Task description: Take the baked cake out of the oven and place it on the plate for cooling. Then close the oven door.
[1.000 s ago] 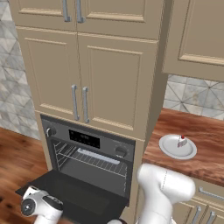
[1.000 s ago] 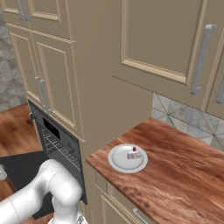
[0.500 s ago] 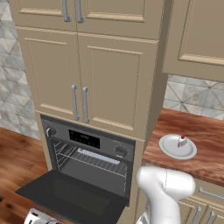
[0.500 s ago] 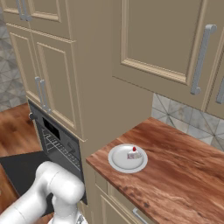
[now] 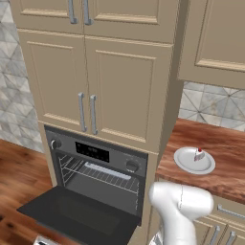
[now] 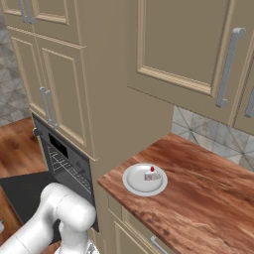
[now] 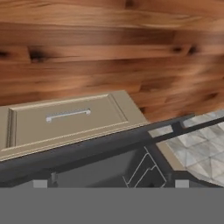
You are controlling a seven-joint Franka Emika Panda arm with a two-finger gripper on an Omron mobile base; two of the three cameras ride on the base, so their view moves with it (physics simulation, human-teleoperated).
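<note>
The oven door [image 5: 76, 216] hangs wide open, flat below the oven [image 5: 98, 174]. Right of the oven, on the bench [image 5: 225, 165], sits the plate [image 5: 194, 160] with the baked cake [image 5: 199, 154] on it. So the door is the job now. Get under its front edge and push up slowly. The tool is spread, not pressed together.

A beige drawer front [image 7: 65, 119] lies between wooden floor [image 7: 109, 48] and the oven door [image 7: 96, 164].
</note>
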